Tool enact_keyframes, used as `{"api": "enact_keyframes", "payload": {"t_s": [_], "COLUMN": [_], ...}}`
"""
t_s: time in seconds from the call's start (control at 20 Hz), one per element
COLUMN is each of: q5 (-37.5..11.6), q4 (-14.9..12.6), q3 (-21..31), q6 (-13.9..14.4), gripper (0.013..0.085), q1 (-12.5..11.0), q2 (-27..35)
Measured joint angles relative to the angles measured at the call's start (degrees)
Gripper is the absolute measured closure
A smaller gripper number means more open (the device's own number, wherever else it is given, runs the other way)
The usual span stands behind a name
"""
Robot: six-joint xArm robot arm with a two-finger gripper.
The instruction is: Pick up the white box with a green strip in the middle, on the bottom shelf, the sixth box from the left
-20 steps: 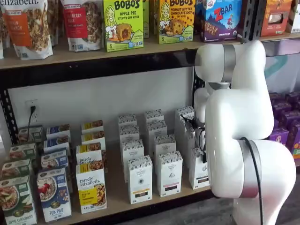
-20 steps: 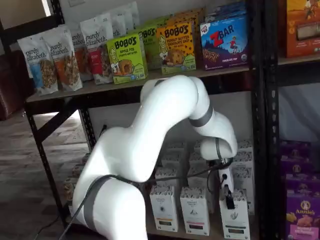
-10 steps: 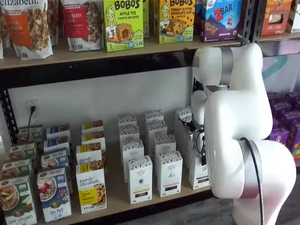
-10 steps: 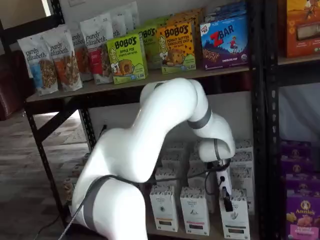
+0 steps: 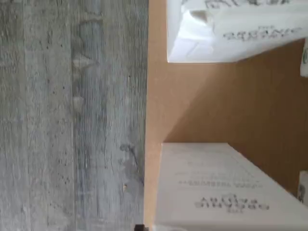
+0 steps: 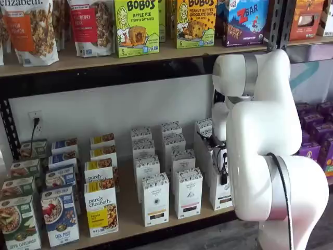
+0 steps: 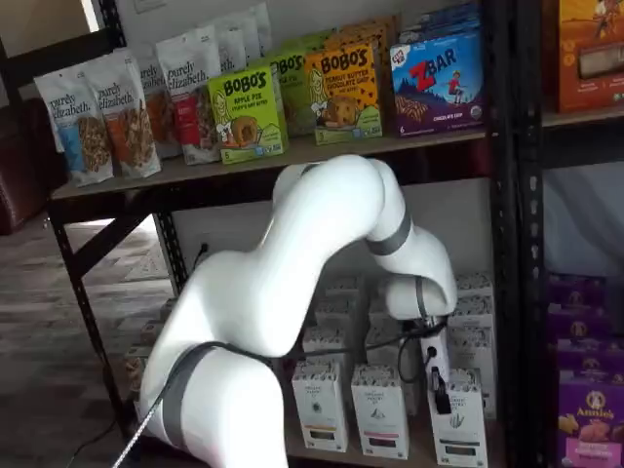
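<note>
The white box point(image 7: 458, 427) stands at the front right of the bottom shelf point(image 6: 129, 216). In a shelf view point(image 6: 220, 190) the arm covers most of it. My gripper point(image 7: 441, 388) hangs right above its top at the near left corner, with one black finger point(image 7: 442, 401) showing side-on, so I cannot tell whether it is open. In a shelf view the gripper point(image 6: 223, 174) is a dark shape with a cable, next to the box. The wrist view shows the tan board point(image 5: 216, 106) and two white cartons from above; I cannot tell which is the green-strip one.
Like white cartons with black strips point(image 6: 155, 199) stand in rows left of the box. Green, blue and Purely Elizabeth boxes point(image 6: 101, 207) fill the shelf's left. The higher board holds Bobo's boxes point(image 6: 137, 26). A black rack post point(image 7: 515, 292) stands right of the box. Grey wood floor point(image 5: 72, 115) lies before the board.
The arm has sunk a little and drifted slightly left in both shelf views. The gripper has come lower, closer to the white box's top.
</note>
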Motion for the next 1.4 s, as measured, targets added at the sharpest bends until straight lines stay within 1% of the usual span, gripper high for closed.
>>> {"api": "enact_keyframes", "payload": {"t_s": [0.2, 0.3, 0.35, 0.4, 0.45, 0.5, 0.7, 0.9, 0.95, 1.0, 1.05, 1.1, 1.15, 1.4], "q5": [-0.42, -0.99, -1.06, -1.02, -0.8, -0.2, 0.71, 1.58, 1.64, 1.63, 1.54, 1.41, 1.26, 0.73], "q4": [-0.2, 0.12, 0.25, 0.5, 0.64, 0.71, 0.32, -0.72, -0.79, -0.77, -0.76, -0.83, -0.92, -1.87], "q3": [-0.19, 0.02, 0.07, 0.1, 0.1, -0.05, -0.03, 0.27, 0.41, 0.57, 0.77, 0.98, 1.25, 2.85], "q6": [0.55, 0.35, 0.23, 0.01, -0.12, -0.18, 0.09, 0.91, 0.94, 0.91, 0.89, 0.94, 1.01, 1.89], "gripper": [0.025, 0.033, 0.033, 0.037, 0.037, 0.041, 0.041, 0.041, 0.045, 0.045, 0.049, 0.049, 0.053, 0.053], "q1": [0.37, 0.42, 0.42, 0.42, 0.42, 0.42, 0.4, 0.32, 0.3, 0.28, 0.26, 0.25, 0.23, 0.2], "q2": [0.36, 0.36, 0.33, 0.25, 0.18, 0.1, -0.24, -0.86, -1.03, -1.18, -1.34, -1.49, -1.68, -2.67]}}
